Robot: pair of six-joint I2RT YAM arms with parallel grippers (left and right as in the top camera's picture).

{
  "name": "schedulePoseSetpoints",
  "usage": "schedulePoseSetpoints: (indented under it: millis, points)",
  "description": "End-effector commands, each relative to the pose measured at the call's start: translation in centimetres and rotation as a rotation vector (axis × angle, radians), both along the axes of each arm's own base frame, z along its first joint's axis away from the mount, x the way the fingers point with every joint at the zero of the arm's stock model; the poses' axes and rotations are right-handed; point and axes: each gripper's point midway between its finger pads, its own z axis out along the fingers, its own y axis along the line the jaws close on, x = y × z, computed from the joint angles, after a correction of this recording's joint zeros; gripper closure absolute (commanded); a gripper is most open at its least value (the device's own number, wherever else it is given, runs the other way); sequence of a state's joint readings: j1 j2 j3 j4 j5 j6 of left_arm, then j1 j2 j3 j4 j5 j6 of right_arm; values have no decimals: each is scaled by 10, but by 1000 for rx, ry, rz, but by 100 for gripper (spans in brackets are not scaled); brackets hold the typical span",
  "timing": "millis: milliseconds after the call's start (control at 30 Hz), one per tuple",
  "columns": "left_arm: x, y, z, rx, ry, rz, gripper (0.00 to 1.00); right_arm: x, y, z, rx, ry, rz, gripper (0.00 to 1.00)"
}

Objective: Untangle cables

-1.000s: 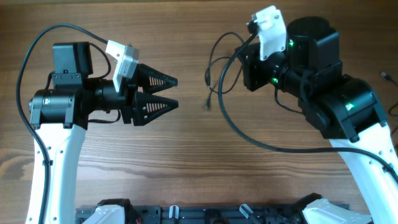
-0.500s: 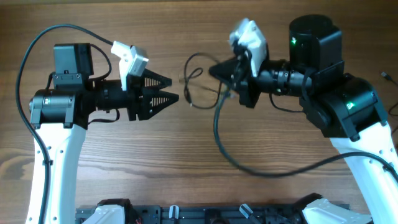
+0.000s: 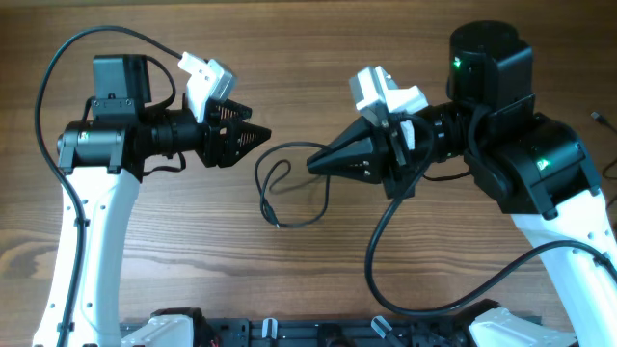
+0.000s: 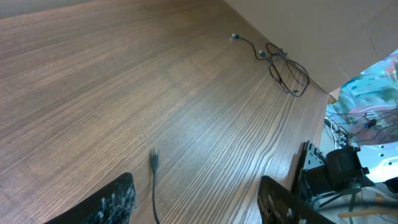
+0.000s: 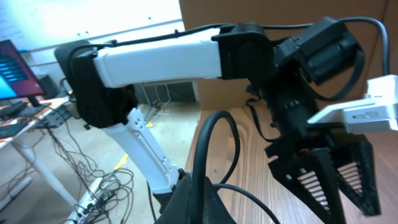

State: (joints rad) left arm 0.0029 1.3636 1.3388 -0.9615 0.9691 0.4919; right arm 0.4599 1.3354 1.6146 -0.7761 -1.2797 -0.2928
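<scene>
- Tabletop (image 3: 289, 58) of brown wood grain, with the two arms facing each other across its middle.
- Right gripper (image 3: 314, 163) points left with its fingers pressed together to a point. The thin cable (image 3: 262, 188) comes off that tip, so it is pinched there.
- From the pinch the thin cable runs left, drops into a loose narrow loop and curls back to the right. It ends in a small plug (image 3: 278, 225) below the gap between the two grippers.
- In the right wrist view the same cable rises from the closed fingers as a dark arch (it looks thick only because it is so close to the lens), with the left arm behind it.
- Left gripper (image 3: 262, 138) points right, just above and left of the loop and apart from it. In its own wrist view the fingers stand well apart and hold nothing.
- Between those spread fingers the left wrist view shows a plug end (image 4: 153, 160) on a short run of thin cord, touching neither finger. Whether it is the same plug I cannot tell.
- Other thin cables (image 4: 287, 70) lie in a small tangle at the far edge of the table, by a cardboard box (image 4: 311, 25), well apart from both grippers.
- Thick black lead (image 3: 381, 255) of the right arm sweeps across the table below the right gripper.
</scene>
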Motion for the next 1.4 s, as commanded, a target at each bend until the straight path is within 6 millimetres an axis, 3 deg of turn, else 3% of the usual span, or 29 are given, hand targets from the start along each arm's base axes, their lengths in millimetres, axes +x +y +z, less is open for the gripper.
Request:
schedulePoseSetpoints:
  millis: [0, 167, 333, 467, 767, 933, 1200, 1233, 1300, 1367]
  points:
    - [-4, -7, 3, -39, 15, -31, 36, -2, -1, 9, 14, -41, 1, 96]
    - [-2, -11, 7, -50, -19, -47, 44, 40, -5, -24, -159, -38, -263, 96]
    - [7, -9, 11, -43, -68, -36, 48, 99, -35, -60, -370, 22, -664, 96]
    - [9, -10, 14, -61, -56, -24, 48, 111, -38, -71, -412, 24, -707, 96]
    - [2, -32, 30, -117, -124, -119, 45, 113, -17, -93, -416, 114, -591, 96]
    - [5, -46, 35, -105, -188, -151, 45, 105, -9, -88, -378, 131, -525, 96]
    - [15, -61, 31, -28, -231, -114, 48, 75, 5, -71, -281, 186, -340, 96]
    - [14, -62, 31, -27, -232, -116, 50, 74, 5, -70, -276, 189, -331, 96]
    - [13, -65, 30, -26, -233, -124, 64, 70, 6, -67, -265, 196, -309, 96]
    - [14, -64, 30, -21, -232, -118, 86, 69, 6, -67, -263, 201, -305, 96]
